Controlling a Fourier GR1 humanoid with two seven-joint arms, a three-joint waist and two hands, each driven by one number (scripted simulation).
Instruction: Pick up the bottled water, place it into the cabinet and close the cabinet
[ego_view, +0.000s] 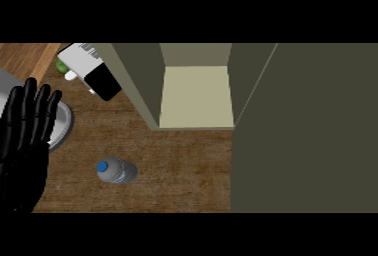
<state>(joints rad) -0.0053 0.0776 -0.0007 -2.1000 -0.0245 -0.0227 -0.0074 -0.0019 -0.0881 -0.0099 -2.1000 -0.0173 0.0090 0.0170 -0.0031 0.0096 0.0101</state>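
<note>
The bottled water (116, 170) stands upright on the wooden counter, seen from above with its blue cap toward me. The cabinet (196, 95) sits at the back, its pale interior shelf showing, and its dark open door (303, 130) fills the right side of the view. My left hand (26, 135) rests at the left edge, fingers straight and pointing up, a little left of the bottle and not touching it. The right hand does not show.
A round plate (63, 125) lies partly behind my left hand. A white and black appliance (92, 70) and a green fruit (62, 65) sit at the back left. Bare wooden counter lies between the bottle and the cabinet.
</note>
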